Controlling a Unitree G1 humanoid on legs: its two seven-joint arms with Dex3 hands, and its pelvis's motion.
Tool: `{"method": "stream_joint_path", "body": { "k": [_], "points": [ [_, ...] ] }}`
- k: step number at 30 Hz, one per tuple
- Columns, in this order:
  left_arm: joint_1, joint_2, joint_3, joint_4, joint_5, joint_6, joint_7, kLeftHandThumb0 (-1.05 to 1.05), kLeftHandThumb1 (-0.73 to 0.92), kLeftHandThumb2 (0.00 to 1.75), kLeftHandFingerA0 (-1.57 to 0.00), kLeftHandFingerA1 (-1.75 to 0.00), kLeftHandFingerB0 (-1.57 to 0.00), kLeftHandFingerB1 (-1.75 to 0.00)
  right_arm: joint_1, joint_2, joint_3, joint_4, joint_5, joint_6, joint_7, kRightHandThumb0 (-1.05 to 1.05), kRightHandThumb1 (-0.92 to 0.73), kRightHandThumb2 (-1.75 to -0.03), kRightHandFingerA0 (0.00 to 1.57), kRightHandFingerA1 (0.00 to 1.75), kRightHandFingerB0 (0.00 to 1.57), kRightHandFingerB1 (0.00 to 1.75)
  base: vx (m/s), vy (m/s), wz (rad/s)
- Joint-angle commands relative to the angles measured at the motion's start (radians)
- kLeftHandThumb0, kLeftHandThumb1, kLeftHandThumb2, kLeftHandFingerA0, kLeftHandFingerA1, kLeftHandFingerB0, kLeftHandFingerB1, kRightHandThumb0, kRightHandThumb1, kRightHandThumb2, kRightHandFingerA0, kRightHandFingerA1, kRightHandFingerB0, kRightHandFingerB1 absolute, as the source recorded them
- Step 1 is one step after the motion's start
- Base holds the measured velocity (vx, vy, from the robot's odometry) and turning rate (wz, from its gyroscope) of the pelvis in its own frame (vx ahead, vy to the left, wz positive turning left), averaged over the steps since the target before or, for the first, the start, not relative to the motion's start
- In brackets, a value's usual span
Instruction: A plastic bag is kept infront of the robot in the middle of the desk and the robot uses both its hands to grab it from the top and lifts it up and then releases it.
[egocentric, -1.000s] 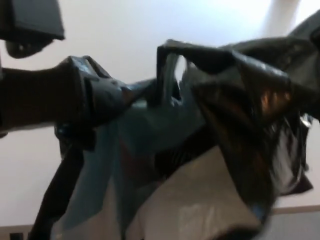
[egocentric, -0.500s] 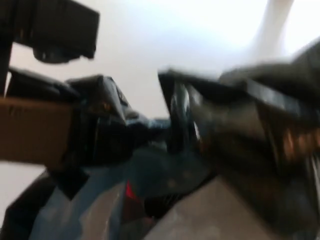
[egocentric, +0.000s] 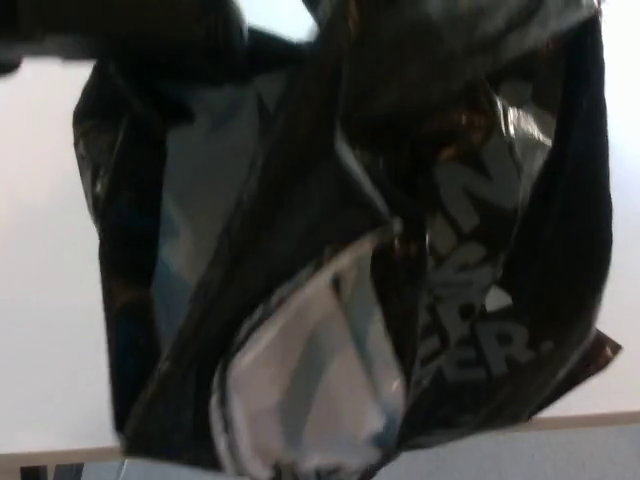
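Fingers out of sight at this moment: top edge of frame cut across the dark bunched film, so no telling whether spread, pressed together or pinching. Only a dark blurred shape at the upper left, possibly the left hand or forearm, too smeared to call; nothing of the right hand clearly seen.

Black plastic bag (egocentric: 340, 250) hung close before the head camera, filling most of the view, raised clear of the white surface (egocentric: 40, 300) visible behind it at left and lower right. Bottom corners dangled loose near the surface's front edge. Pale grey lettering ran down the right-hand panel, partly readable, creased by folds; a lighter, glossy panel showed low in the middle.

Judged quite limp: film draped in long vertical folds, something boxy inside, some load apparent. Glossy skin looked slippery, likely to slide through a loose grip and to stretch or tear if pulled at one thin spot. Best hold judged to be the gathered top, where layers bunched thick, one grip toward each side so the mouth stayed spread and the weight shared. Lift looked done or nearly so; release still to come.
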Motion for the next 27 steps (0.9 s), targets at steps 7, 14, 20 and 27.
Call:
{"method": "stream_joint_path", "body": {
  "k": [7, 14, 20, 27],
  "points": [
    [-0.555, 0.168, -0.241, 0.902, 0.566, 0.893, -0.305, -0.65, 0.42, 0.79, 0.00, -0.10, -0.01, -0.41, -0.615, -0.237, 0.303, 1.335, -0.440, 0.231, -0.122, -0.69, -0.74, -0.65, 0.30, 0.37, 0.09, 0.21, 0.00, 0.000, 0.00],
    [-0.431, 0.273, -0.230, 0.922, 0.518, 0.897, -0.239, -0.62, 0.44, 0.81, -0.02, -0.27, -0.04, -0.43, -0.517, -0.325, 0.307, 1.366, -0.392, 0.163, -0.075, -0.70, -0.66, -0.93, 0.37, 0.50, 0.12, 0.40, 0.00, 0.000, 0.00],
    [-0.275, 0.361, -0.173, 0.956, 0.392, 0.844, -0.167, -0.33, 0.46, 0.99, 0.00, -0.51, 0.00, -0.47, -0.467, -0.376, 0.430, 1.408, -0.462, 0.101, 0.020, -0.75, -0.62, -0.93, 0.30, 0.49, 0.14, 0.40, 0.00, 0.000, 0.00],
    [0.003, 0.413, -0.059, 1.039, 0.168, 0.641, 0.003, -0.52, 0.64, 0.60, -0.23, -0.39, -0.22, -0.31, -0.359, -0.418, 0.441, 1.381, -0.406, 0.018, 0.106, -0.82, -0.77, -0.64, 0.19, 0.35, 0.17, 0.28, 0.00, 0.000, 0.00]
  ]
}}
